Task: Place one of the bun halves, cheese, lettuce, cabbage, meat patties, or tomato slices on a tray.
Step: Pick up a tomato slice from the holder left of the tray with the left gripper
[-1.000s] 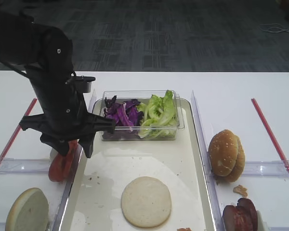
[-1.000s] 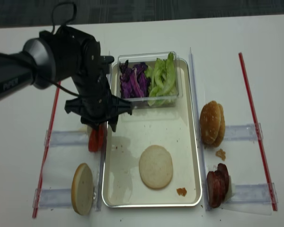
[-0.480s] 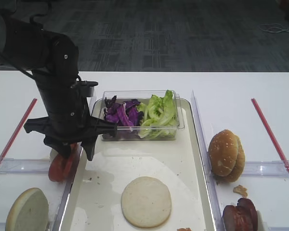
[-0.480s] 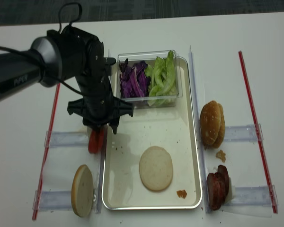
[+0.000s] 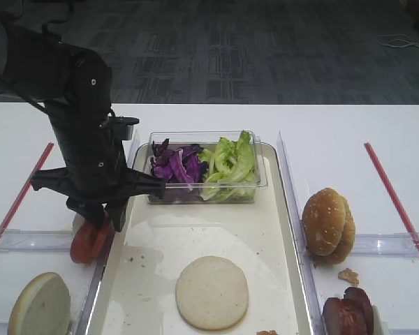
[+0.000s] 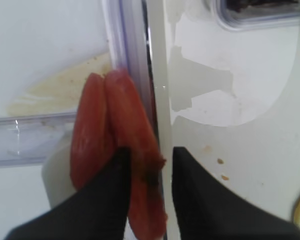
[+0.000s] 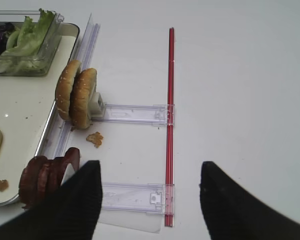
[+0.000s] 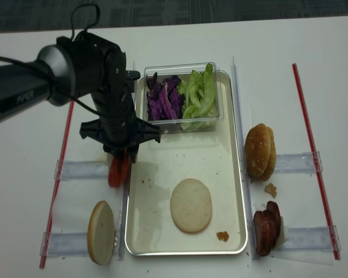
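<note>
Left of the tray (image 5: 279,209), left gripper (image 6: 149,192) pinches one tomato slice (image 6: 135,180); thin, slippery flesh might tear or slip

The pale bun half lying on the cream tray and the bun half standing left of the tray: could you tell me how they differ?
The round pale bun half on the tray lies flat, cut face up, inside the long cream-white tray. The bun half left of the tray stands on edge, off the tray, leaning in a clear plastic holder. The flat one looks round from above; the standing one looks like a narrow oval. Both show pale cream faces.
</note>
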Available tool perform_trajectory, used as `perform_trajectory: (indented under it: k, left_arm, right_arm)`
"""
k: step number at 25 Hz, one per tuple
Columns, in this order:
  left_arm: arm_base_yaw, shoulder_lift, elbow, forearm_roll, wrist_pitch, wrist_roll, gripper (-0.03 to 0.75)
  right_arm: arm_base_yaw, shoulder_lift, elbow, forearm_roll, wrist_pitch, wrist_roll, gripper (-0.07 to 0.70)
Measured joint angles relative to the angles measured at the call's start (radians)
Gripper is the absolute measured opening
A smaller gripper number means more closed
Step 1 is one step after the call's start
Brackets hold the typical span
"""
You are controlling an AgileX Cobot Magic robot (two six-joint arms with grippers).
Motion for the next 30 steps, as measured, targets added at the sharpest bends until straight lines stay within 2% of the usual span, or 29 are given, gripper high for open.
perform_trajectory:
  k: [6,14,30]
  left_arm:
    - [0.000,0.000,0.000,0.017,0.001,0.000,0.095]
    - [0.000,0.000,0.000,0.022,0.005,0.000,0.011]
    - [0.000,-0.044,0.000,0.025,0.024,0.000,0.005]
  right_arm:
    - [0.000,0.000,0.000,0.000,0.000,0.000,0.477]
    - [0.000,0.000,0.000,0.000,0.000,0.000,0.477]
    - [0.000,0.000,0.000,0.000,0.000,-0.002,0.477]
